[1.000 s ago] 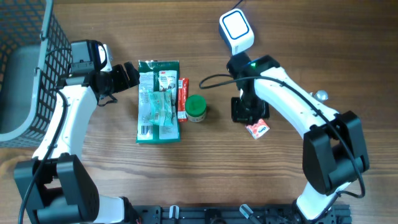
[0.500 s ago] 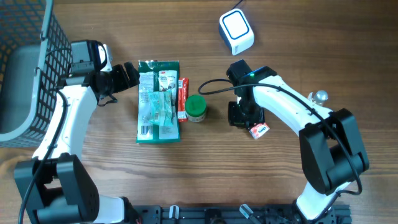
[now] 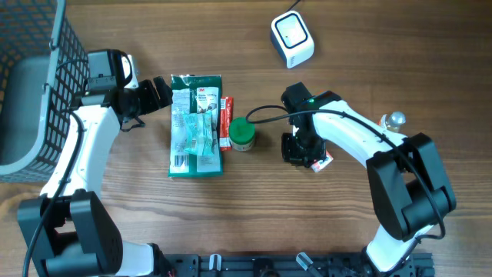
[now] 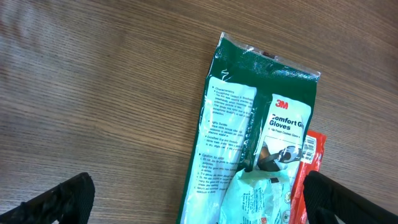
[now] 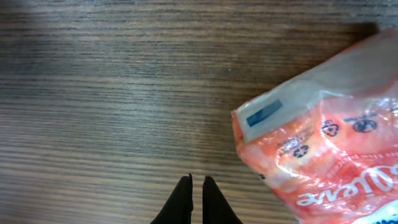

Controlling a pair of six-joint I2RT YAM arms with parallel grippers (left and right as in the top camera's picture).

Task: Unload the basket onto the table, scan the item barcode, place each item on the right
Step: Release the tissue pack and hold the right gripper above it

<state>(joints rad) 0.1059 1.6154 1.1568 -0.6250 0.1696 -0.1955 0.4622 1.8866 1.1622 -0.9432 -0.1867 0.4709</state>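
- Packet (image 5: 323, 143) lies flat on the counter (image 3: 254, 215), just beside the right fingers (image 5: 189, 200) and not between them.
- The right fingers are pressed together, with only a thin slit showing. They pinch nothing.
- A second ago the right arm reaches up close to the scanner (image 3: 292, 38). Now it is pulled back and low, and the scanner stands free, well apart from it.
- The packet stays in about the same spot through all this. From above, it pokes out from under the end of the right arm.
- I think this means the right arm goes for the packet, so that it can lift it to the scanner.
- The fingers have to spread first, because shut fingers cannot take hold of it.
- I see no barcode on the side that faces up, only a small blue mark near the clear end.
- The left fingers (image 3: 160, 92) are spread wide and hold nothing. They hang by the left edge of the gloves (image 3: 196, 123), and the left arm does not move at all.
- A red stick (image 3: 226, 119) and a green lid (image 3: 243, 133) lie between the gloves and the packet, and nothing touches them.
- The scan of the packet looks not yet done, since it is still far from the scanner.
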